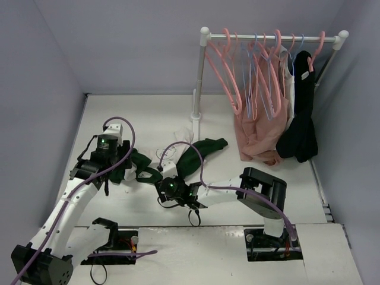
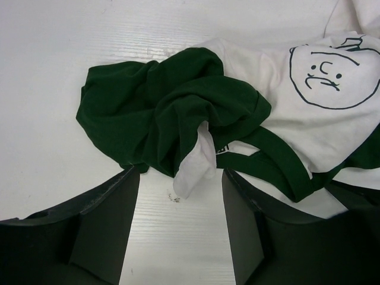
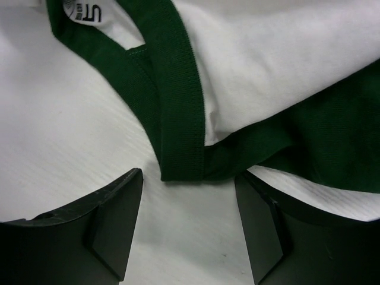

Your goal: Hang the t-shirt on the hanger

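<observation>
Table (image 1: 148,119): white, fills the middle of the top view.
Rack (image 1: 273,37): white rail on a post, upper right of the top view.
T-shirt (image 1: 199,153): crumpled flat on the table at centre frame, right beside the foot of the rack's left post. In the left wrist view a bunched green sleeve (image 2: 160,113) sits centre-left and the cream body with a drawn frowning face (image 2: 332,74) sits upper right.
Salmon-pink garment (image 1: 258,130) and black garment (image 1: 300,130): hanging from the rail, right side of frame.
Hanger (image 1: 228,71): pink, on the rail with other pink ones and light-blue hangers (image 1: 261,77); nothing on it.
Left gripper (image 2: 181,178): jaws spread, nothing clamped; a white cloth tip lies at the mouth of the gap, bare table below.
Right gripper (image 3: 189,190): jaws spread, released; the green neck trim (image 3: 175,89) ends just above the gap. Size label (image 3: 86,12) at upper left.
</observation>
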Controlling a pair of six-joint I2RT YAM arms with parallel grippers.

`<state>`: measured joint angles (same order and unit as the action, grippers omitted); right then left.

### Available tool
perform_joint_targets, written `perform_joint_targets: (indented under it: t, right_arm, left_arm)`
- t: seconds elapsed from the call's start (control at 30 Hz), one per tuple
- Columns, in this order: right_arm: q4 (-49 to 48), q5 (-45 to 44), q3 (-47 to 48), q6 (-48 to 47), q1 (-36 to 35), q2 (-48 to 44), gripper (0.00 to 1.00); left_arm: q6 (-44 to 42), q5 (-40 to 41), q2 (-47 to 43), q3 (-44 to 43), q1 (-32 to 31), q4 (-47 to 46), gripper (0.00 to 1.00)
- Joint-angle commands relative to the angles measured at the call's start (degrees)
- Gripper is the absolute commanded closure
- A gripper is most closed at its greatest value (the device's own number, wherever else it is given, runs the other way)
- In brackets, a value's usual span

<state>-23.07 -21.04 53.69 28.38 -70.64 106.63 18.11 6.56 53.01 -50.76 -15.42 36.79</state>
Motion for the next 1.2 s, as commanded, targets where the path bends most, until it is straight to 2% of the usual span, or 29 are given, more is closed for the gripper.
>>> perform_joint_targets:
  t: [0.0, 0.07, 0.2, 0.33, 0.4, 0.43, 0.6, 0.7, 0.97, 1.17]
  right_arm:
    - [-2.43, -6.38, 1.69, 2.15, 0.06, 0.05, 0.41]
    - [-2.51, -8.44, 1.22, 2.1, 0.07, -0.13, 0.45]
    - [-2.6, -10.79, 0.68, 1.62, 0.25, -0.29, 0.59]
    - [-3.26, -10.95, 0.12, 0.57, 0.4, -0.44, 0.79]
    - [-3.71, -10.8, -1.01, 0.0, 0.56, -0.94, 0.97]
    - [-4.0, -10.78, -1.44, -0.13, 0.7, -1.31, 1.0]
    - [-4.87, -9.9, -3.59, -0.53, 2.13, -3.36, 1.0]
    - [-5.08, -9.01, -4.57, -0.67, 2.55, -4.13, 1.0]
    - [-5.98, -7.77, -5.63, -0.8, 3.01, -4.96, 1.0]
    - [-6.86, -6.77, -6.86, -0.52, 3.51, -5.58, 1.0]
  left_arm:
    - [0.22, 1.3, 0.74, -2.05, -1.36, -2.14, 0.46]
    - [0.01, 1.94, 1.92, -2.79, -2.5, -2.08, 0.46]
    - [0.5, 3.4, 3.94, -3.72, -4.75, -2.15, 0.46]
    - [1.29, 4.48, 6.16, -4.75, -6.27, -2.15, 0.46]
    - [1.85, 5.65, 8.02, -5.58, -8.08, -2.16, 0.46]
    - [1.98, 6.82, 8.66, -5.99, -8.86, -2.16, 0.46]
    - [3.11, 10.28, 13.91, -7.53, -14.08, -2.6, 0.46]
    - [4.69, 14.97, 19.47, -9.5, -16.35, -2.66, 0.46]
    - [7.89, 19.42, 30.25, -12.94, -17.98, -2.5, 0.46]
    - [8.72, 20.44, 34.17, -12.9, -17.98, -2.8, 0.46]
